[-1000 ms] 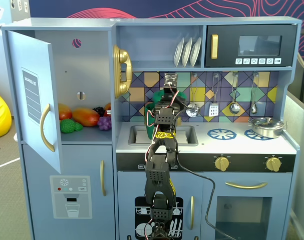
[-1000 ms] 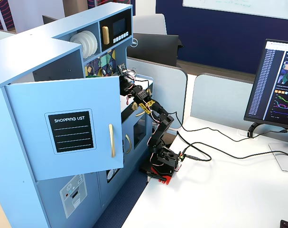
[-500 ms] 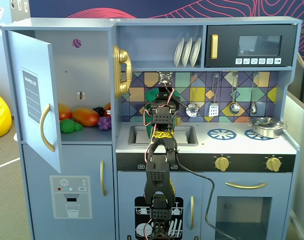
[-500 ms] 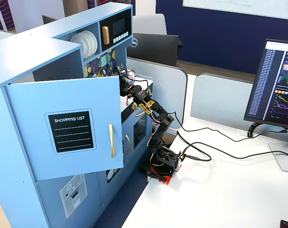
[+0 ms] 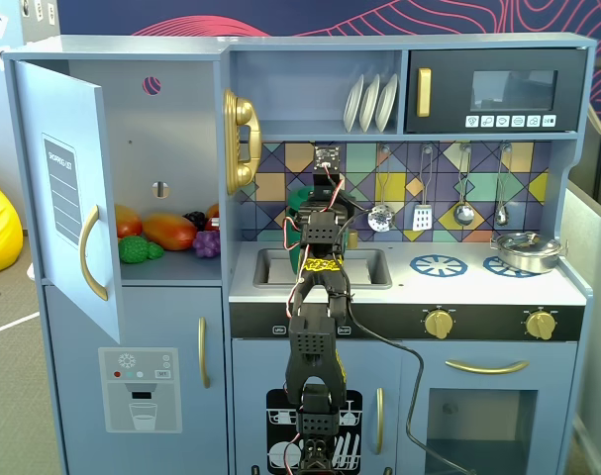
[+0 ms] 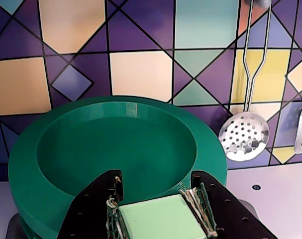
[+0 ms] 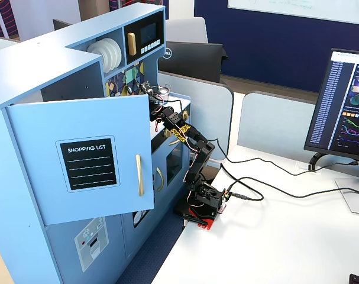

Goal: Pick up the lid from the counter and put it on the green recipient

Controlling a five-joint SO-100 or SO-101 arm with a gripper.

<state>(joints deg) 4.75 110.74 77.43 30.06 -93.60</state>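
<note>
Up close, the gripper (image 6: 158, 209) clamps the lid's (image 6: 116, 149) pale tab.
Its jaws pinch that tab; the green recipient is hidden beneath, contents unseen.

A pale blue toy kitchen (image 5: 310, 59) is set against a dark wall with red wavy lines (image 5: 310, 18). Its cupboard door (image 5: 67, 188) is swung open, and a backsplash of coloured tiles (image 5: 280, 173) is seen behind the surface (image 5: 478, 287). In a fixed view, a white desk (image 7: 285, 236) is placed beside it, with a lit monitor (image 7: 348, 106) and grey partitions (image 7: 274, 127).
</note>
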